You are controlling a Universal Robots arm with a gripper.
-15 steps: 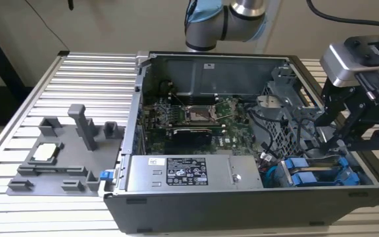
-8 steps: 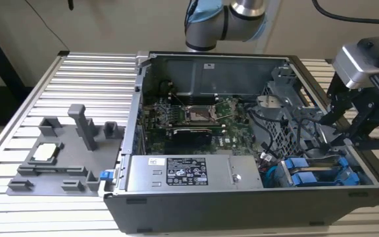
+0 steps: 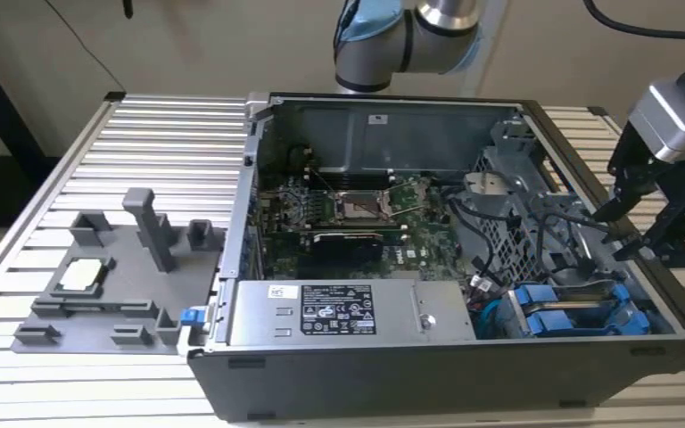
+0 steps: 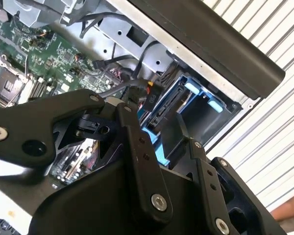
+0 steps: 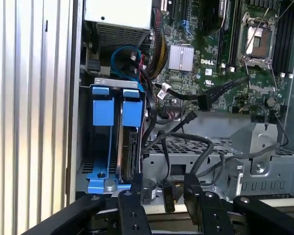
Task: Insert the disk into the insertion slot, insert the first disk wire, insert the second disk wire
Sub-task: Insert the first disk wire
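Exterior view: we see the gripper (image 3: pixel 626 236) partly open, holding nothing, over the case (image 3: pixel 438 379) at the exterior view's right. First wrist view: the disk (image 5: pixel 131 147) sits in the slot (image 5: pixel 115 84). Second wrist view: a black plug (image 4: pixel 153 99) lies near the fingertips (image 4: pixel 130 122).

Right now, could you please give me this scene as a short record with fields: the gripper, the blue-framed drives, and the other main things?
gripper: over the open case's wall at the exterior view's right, near the drive cage
blue-framed drives: two, side by side inside the drive cage
black wires: loose, lying across the motherboard beside the cage
power supply: grey labelled box, at the exterior view's left of the drives
grey fixture: on the slatted table, outside the case
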